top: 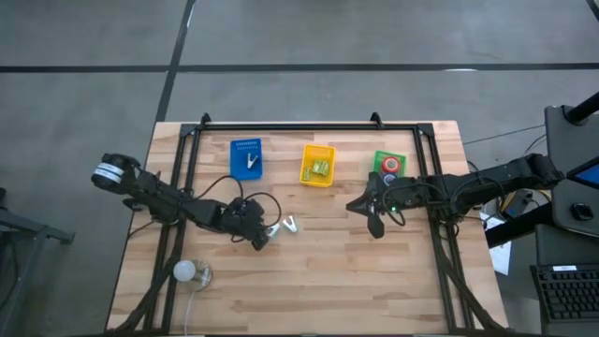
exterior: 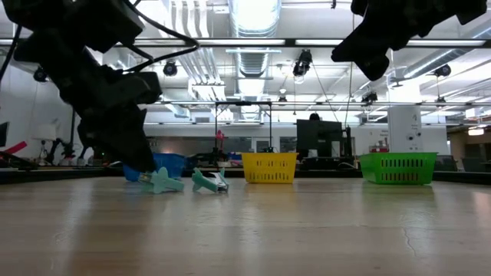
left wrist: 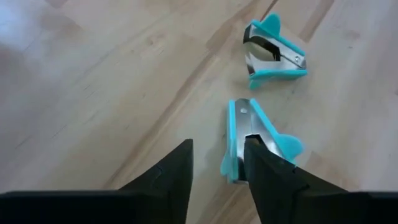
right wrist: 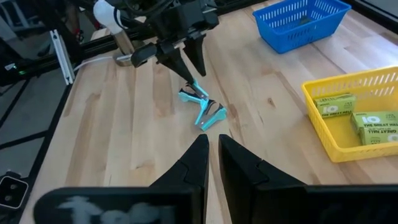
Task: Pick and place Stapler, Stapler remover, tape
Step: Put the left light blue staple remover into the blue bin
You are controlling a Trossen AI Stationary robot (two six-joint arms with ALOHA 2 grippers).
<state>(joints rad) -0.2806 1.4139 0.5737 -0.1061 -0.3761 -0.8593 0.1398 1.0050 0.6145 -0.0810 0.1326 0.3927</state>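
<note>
My left gripper [top: 266,236] was low over the wooden table [top: 318,281], near its middle and a little toward my left side. In my left wrist view its two dark fingers [left wrist: 171,180] stood partly apart. One finger lay against the nearer of two teal staple removers [left wrist: 255,142], but the gripper was still closing and did not yet have hold of it. The second staple remover [left wrist: 273,53] lay just beyond the first, close beside it but not touching, with its metal claws showing. Seen level from the table edge, both removers rested flat on the wood, one [exterior: 161,182] under my left gripper [exterior: 142,165] and the other [exterior: 209,181] just beside it.

My right gripper [top: 375,225] hung above the table on my right side, well away from the removers, its fingers [right wrist: 199,171] pressed nearly together and holding nothing.

Three small bins stood in a row along the far part of the table. The blue bin [top: 246,159] held a staple remover. The yellow bin [top: 317,165] held green boxes. The green bin [top: 389,164] held rolls of tape [top: 390,166], a red one plainly visible. A white ball-like thing [top: 185,271] lay near the table's near left corner.
</note>
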